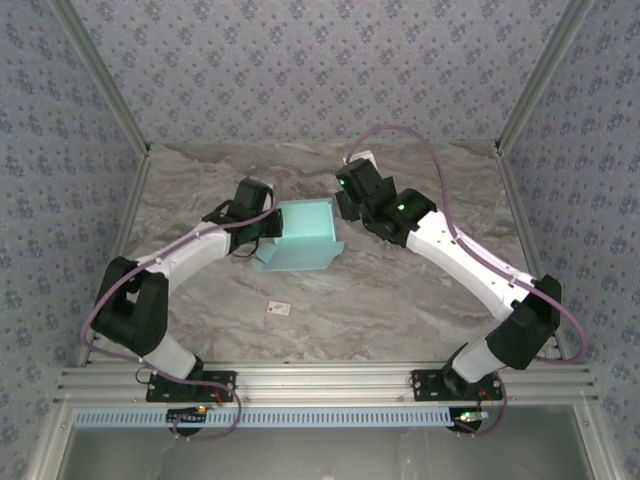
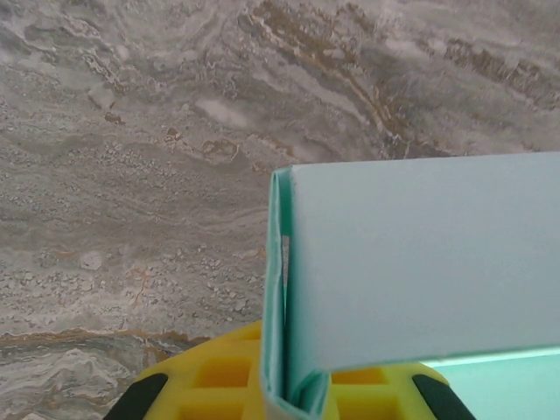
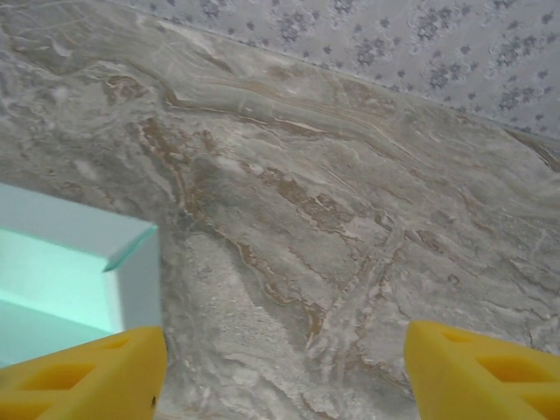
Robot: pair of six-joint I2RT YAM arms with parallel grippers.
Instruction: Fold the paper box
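Observation:
The paper box (image 1: 303,236) is mint card, partly folded up, lying in the middle of the marble table. My left gripper (image 1: 268,228) is at its left side, shut on the box's doubled left wall. In the left wrist view that wall (image 2: 282,289) stands pinched between the yellow fingers (image 2: 219,381), with a broad panel (image 2: 420,262) spreading to the right. My right gripper (image 1: 343,205) hovers just off the box's right edge, open with nothing between its fingers (image 3: 490,367). A box corner (image 3: 122,262) shows at the left of the right wrist view.
A tiny white tag with a red mark (image 1: 279,309) lies on the table in front of the box. Patterned walls and metal posts close in the table on three sides. Bare marble (image 1: 400,300) stretches to the front and right.

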